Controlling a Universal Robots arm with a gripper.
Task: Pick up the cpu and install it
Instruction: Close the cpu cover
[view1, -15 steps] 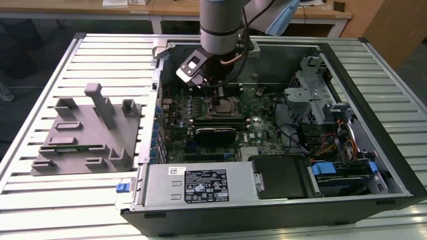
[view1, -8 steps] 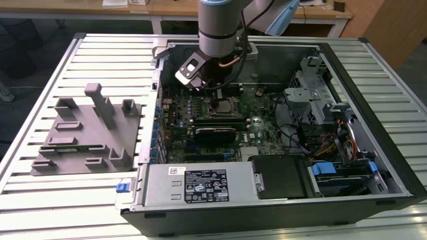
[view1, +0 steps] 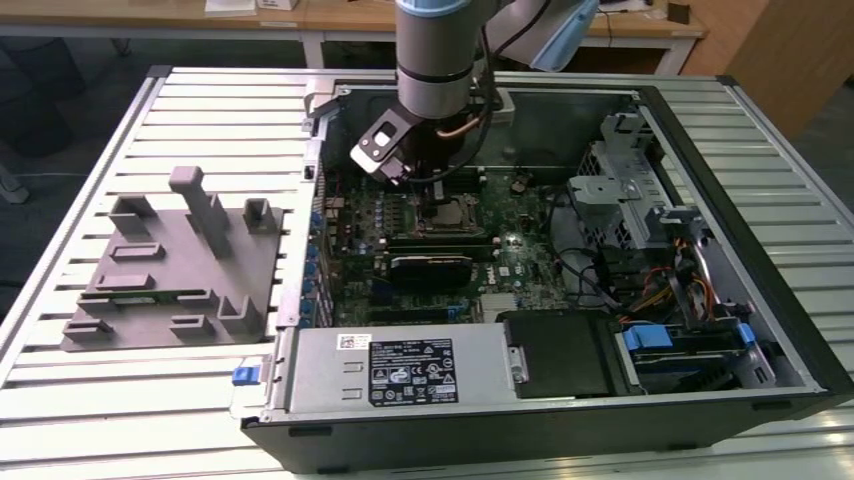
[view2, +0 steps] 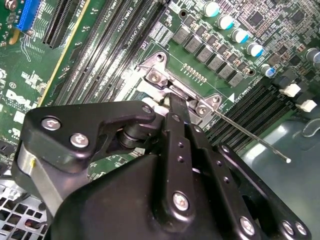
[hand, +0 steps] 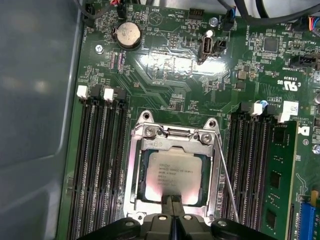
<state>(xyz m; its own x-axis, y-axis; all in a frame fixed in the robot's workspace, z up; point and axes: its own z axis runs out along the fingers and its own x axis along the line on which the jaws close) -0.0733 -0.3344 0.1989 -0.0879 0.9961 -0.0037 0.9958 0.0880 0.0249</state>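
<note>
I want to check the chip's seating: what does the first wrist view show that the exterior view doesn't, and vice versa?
First wrist view: the cpu lies flat inside the socket frame, a thin lever wire beside it. Exterior view: the grey holder on the slatted table, at the exterior view's left of the open case. Both: the green motherboard, with the hand over the socket.

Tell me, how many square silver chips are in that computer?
1. The chip lies inside the metal frame on the green board, right by the gripper tip. Others could be hidden under the arm.
</note>
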